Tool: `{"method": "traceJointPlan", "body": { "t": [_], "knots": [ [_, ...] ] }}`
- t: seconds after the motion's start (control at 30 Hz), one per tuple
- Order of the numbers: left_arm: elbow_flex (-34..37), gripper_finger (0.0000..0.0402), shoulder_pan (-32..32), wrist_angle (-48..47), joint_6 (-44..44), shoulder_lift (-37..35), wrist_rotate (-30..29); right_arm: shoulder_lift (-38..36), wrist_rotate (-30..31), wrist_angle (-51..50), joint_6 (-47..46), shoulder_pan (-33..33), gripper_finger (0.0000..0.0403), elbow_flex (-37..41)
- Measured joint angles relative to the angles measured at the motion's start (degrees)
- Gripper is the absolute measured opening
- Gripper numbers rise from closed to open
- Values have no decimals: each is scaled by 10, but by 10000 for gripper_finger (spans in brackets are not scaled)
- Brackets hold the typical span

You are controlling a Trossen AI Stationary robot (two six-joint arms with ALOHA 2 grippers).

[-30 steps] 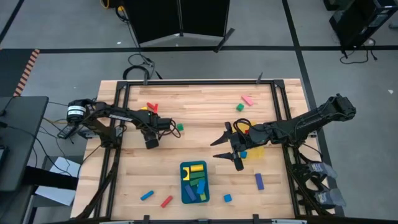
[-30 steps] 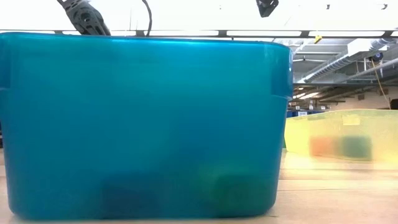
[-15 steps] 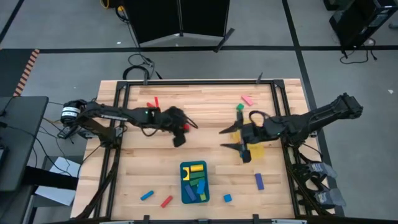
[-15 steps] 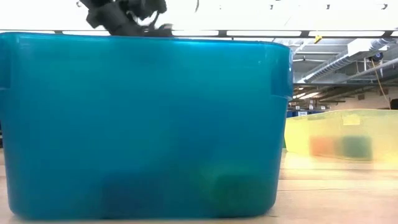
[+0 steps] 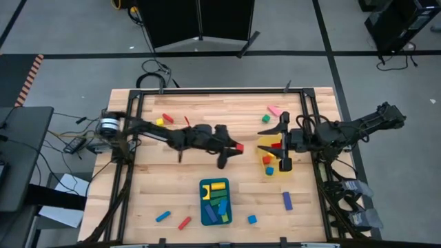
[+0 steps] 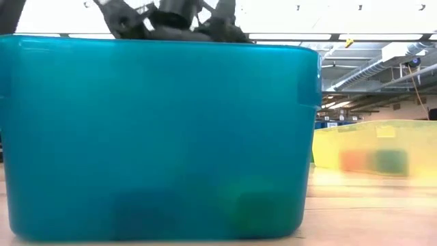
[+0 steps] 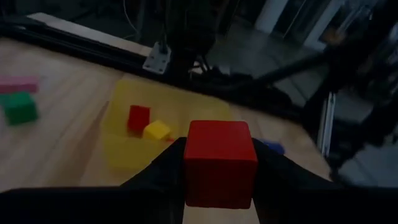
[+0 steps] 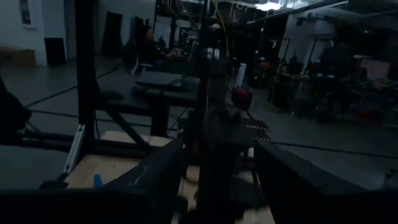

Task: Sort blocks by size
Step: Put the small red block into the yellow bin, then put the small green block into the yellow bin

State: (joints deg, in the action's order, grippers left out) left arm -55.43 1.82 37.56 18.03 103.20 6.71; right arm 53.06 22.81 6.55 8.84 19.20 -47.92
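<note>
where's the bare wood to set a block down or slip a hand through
Widest bare patch: near left, between the left arm and the blue tray. Another lies along the far edge, between the yellow cube and the pink bar. Crowded: table middle, where the left gripper carries a red cube toward the yellow bin under the right gripper.

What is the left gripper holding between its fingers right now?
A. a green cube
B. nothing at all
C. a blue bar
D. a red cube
D: the left wrist view shows the left gripper shut on a red cube, aimed toward the yellow bin.
</note>
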Motion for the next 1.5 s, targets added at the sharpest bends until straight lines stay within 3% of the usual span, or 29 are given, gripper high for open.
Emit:
{"method": "traceJointPlan", "body": {
  "t": [0.3, 0.53, 0.7, 0.87, 1.07, 1.17, 1.33, 1.5],
  "knots": [
    [-203, 137, -1, 20, 36, 189, -4, 2, 1, 10, 5, 0, 210, 0],
    [-366, 137, -1, -106, 20, 290, -22, 3, 1, 13, 6, 12, 205, 0],
    [-427, 137, -1, -153, 18, 326, -42, 3, 1, 12, 8, 18, 206, 0],
    [-433, 143, 1, -171, 18, 331, -56, 3, 1, 11, 8, 18, 202, 0],
    [-433, 259, 3, -179, 13, 331, -44, 3, 1, 11, 2, 18, 199, 0],
    [-429, 290, 7, -174, 19, 331, -25, 3, 1, 9, -3, 18, 200, 0],
    [-391, 284, 17, -142, 21, 305, -31, 3, 1, -7, -28, 19, 200, 0],
    [-278, 248, 33, -55, 26, 229, -56, 3, 1, -28, -47, 29, 195, 0]
  ]
}}
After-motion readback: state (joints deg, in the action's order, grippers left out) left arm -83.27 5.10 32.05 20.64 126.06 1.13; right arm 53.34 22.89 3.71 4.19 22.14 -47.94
